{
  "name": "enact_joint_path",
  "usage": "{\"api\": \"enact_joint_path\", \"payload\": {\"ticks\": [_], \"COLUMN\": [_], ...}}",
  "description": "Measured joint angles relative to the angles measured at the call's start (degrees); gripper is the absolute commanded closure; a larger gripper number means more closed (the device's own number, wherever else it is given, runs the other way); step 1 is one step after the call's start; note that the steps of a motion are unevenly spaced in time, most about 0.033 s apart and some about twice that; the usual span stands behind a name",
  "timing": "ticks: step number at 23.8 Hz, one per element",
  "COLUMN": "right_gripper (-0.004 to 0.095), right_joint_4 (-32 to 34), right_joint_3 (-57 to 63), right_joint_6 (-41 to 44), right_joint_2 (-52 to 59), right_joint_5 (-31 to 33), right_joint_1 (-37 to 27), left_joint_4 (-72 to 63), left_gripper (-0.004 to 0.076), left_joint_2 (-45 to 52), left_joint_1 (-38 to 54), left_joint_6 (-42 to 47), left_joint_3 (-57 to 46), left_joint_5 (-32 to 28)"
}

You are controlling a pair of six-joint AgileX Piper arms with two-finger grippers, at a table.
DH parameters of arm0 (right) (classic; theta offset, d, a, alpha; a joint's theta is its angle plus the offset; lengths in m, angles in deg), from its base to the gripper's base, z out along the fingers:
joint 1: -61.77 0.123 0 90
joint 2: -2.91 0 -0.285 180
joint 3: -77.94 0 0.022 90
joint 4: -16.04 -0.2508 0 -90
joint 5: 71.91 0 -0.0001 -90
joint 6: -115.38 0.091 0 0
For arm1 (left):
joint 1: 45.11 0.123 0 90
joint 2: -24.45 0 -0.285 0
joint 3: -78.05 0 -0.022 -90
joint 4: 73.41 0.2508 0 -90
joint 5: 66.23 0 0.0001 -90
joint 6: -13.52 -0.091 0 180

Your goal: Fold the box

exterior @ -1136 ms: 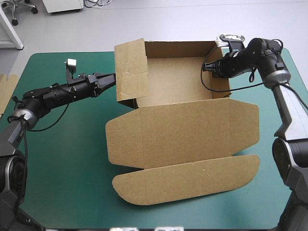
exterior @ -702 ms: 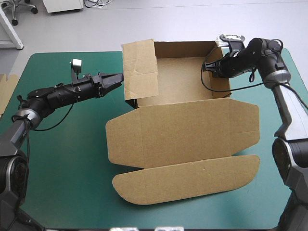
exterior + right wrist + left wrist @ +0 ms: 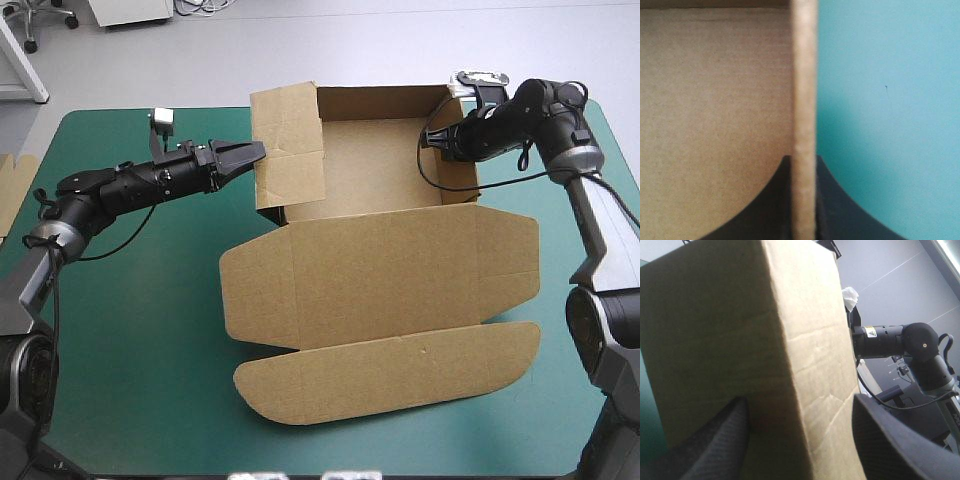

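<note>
Brown spare board (image 3: 14,185) pokes in at the left edge of the teal-green bench (image 3: 130,300), where it lay before. Next comes my left hand (image 3: 248,152), fingers apart, their tips against the outer face of the box's left flap (image 3: 288,145). In my left wrist view the flap's upright edge rises between the two fingers. Compared with the earlier frames, this arm has risen a little. It has pushed in toward the box (image 3: 370,165), and the flap now reaches a little farther over the tray's left side. The box sits at the middle of the bench toward the far edge, back and right walls raised. Its lid (image 3: 380,270) lies flat on the cover toward the near edge, unmoved. At the right, my right hand (image 3: 802,165) is clamped on the right wall (image 3: 460,182), one finger inside the tray and one outside, just as earlier.
</note>
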Motion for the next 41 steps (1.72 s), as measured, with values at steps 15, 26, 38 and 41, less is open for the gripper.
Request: {"api": "enact_joint_path", "payload": {"ticks": [15, 26, 38, 41], "right_gripper": [0.0918, 0.0905, 0.0904, 0.0904], "right_joint_4": [1.00, 4.95, 5.24, 5.46], "right_joint_3": [0.00, 0.00, 0.00, 0.00], "right_joint_6": [1.36, 3.79, 6.46, 7.59], "right_joint_2": [0.00, 0.00, 0.00, -0.19], "right_joint_5": [1.25, 1.70, 2.14, 2.26], "right_joint_1": [0.68, 3.11, 5.26, 5.90], "left_joint_4": [27.49, 33.48, 51.18, 56.59], "left_gripper": [0.0287, 0.0287, 0.0305, 0.0305], "left_joint_2": [0.00, -0.35, -1.88, -1.88], "left_joint_1": [-3.00, -3.63, -9.49, -11.87], "left_joint_6": [17.41, 24.42, 34.12, 36.70], "left_joint_3": [15.33, 20.51, 23.83, 25.63], "left_joint_5": [-1.86, -2.19, -3.47, -3.49]}}
